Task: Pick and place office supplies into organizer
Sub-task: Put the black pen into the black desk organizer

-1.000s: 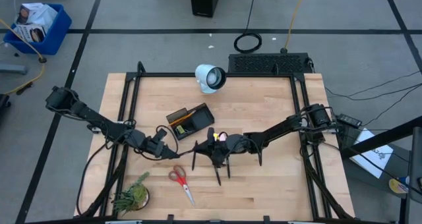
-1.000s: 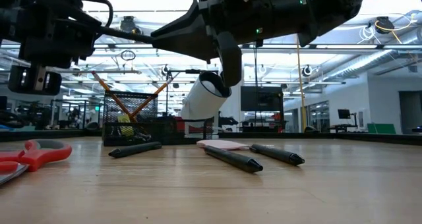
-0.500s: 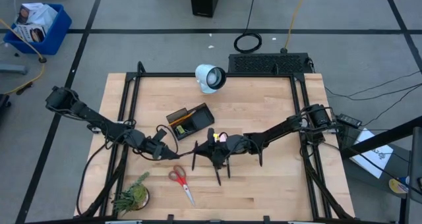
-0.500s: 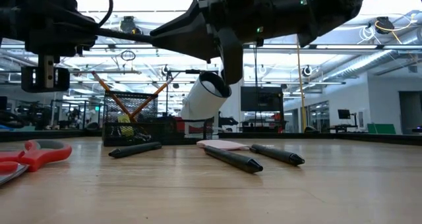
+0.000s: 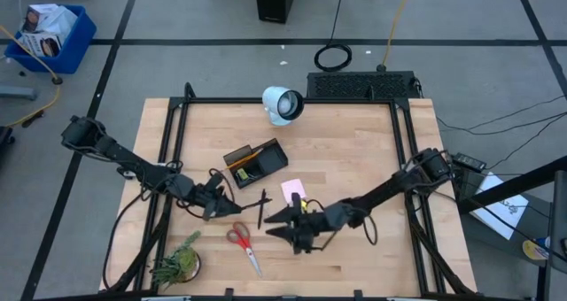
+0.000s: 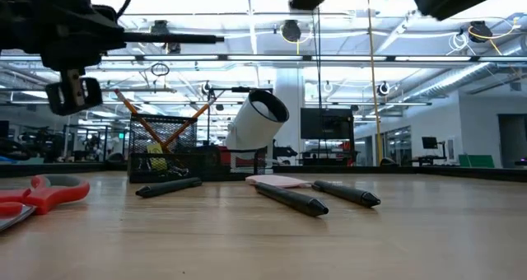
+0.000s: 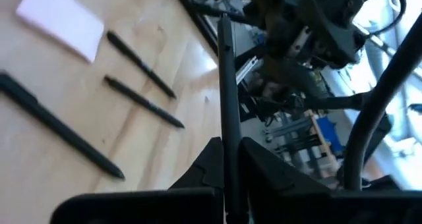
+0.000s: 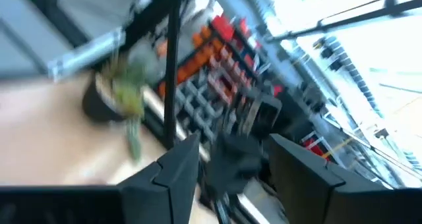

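1. The left gripper (image 7: 229,148) is clenched on a pen (image 7: 224,85). The shaft sits between the two fingers and projects forward well past the tips.
2. In the low view the held pen (image 6: 173,38) lies level, high above the table. It extends from the left gripper (image 6: 72,82) toward the middle of the scene.
3. The right gripper (image 5: 297,235) is released. Its fingers (image 8: 175,168) stand apart, and no supply can be made out between them; the view past them is blurred.
4. Three loose pens (image 7: 142,102) lie flat on the table below and ahead of the left jaws, apart from them.
5. The pad (image 5: 293,190) lies flat on the far side of the right gripper, touching neither gripper. It sits beyond the loose pens as seen past the left jaws (image 7: 60,20).
6. The organizer (image 5: 257,159) stands beyond the left jaws, well apart from both grippers. Orange pencils (image 6: 136,119) lean inside it.
7. The scissors (image 5: 242,245) lie near the left jaws, not touching.
8. Change from one second ago: both grippers met at the pen near the pad. The right gripper has since let go and swung back toward the table's near edge, uncovering the pad.
9. Change in the low view: the right gripper has left the centre, so only the left gripper carries the pen.
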Motion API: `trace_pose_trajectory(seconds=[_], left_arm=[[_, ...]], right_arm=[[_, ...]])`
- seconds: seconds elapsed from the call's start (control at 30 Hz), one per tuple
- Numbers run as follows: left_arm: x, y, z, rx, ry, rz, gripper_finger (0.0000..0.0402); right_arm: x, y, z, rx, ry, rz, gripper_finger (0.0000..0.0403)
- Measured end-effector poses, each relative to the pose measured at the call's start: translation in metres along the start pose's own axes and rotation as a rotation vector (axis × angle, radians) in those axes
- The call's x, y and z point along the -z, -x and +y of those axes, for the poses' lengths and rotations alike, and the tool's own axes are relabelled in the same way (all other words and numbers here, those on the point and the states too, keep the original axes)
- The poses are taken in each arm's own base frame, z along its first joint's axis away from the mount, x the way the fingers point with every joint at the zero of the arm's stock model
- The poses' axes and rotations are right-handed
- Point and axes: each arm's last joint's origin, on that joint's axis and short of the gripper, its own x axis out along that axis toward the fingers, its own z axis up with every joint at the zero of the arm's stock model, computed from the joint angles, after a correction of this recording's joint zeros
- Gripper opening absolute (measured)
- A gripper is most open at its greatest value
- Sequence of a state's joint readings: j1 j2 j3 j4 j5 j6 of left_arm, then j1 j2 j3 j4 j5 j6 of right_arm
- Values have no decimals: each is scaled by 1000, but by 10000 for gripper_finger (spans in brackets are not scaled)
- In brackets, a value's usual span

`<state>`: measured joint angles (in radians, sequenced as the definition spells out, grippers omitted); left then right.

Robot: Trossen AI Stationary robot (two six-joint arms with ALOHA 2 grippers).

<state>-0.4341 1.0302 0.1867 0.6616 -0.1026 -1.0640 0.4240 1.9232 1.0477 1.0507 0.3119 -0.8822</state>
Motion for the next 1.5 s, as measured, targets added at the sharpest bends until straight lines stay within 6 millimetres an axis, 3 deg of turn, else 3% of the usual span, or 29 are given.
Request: trace_pose_trajectory(seconds=[0.27,0.43,0.53,0.67,0.83,0.93,1.03,1.17,1.3,1.5], left_arm=[[-5,1,-12,89,-239,-108,17],[-9,3,-21,157,-374,-181,17],[-12,4,-25,190,-451,-218,31],[-14,5,-27,204,-535,-252,32],[-16,6,-28,206,-591,-280,18],[-16,6,-28,199,-598,-287,23],[-17,6,-28,197,-600,-288,32],[-18,6,-28,186,-596,-306,30],[-19,7,-29,186,-592,-323,21],[-19,7,-29,186,-602,-325,31]], right_arm=[[-39,14,-19,128,-306,-172,159],[-42,29,-27,101,-568,-187,156],[-33,32,-27,58,-750,-205,159],[-7,25,-27,42,-866,-173,158],[30,14,-30,135,-907,-186,156],[50,10,-35,166,-930,-292,157],[71,2,-38,199,-935,-255,157],[93,-14,-39,149,-944,-284,157],[91,-26,-38,116,-918,-327,157],[78,-26,-42,101,-837,-371,157]])
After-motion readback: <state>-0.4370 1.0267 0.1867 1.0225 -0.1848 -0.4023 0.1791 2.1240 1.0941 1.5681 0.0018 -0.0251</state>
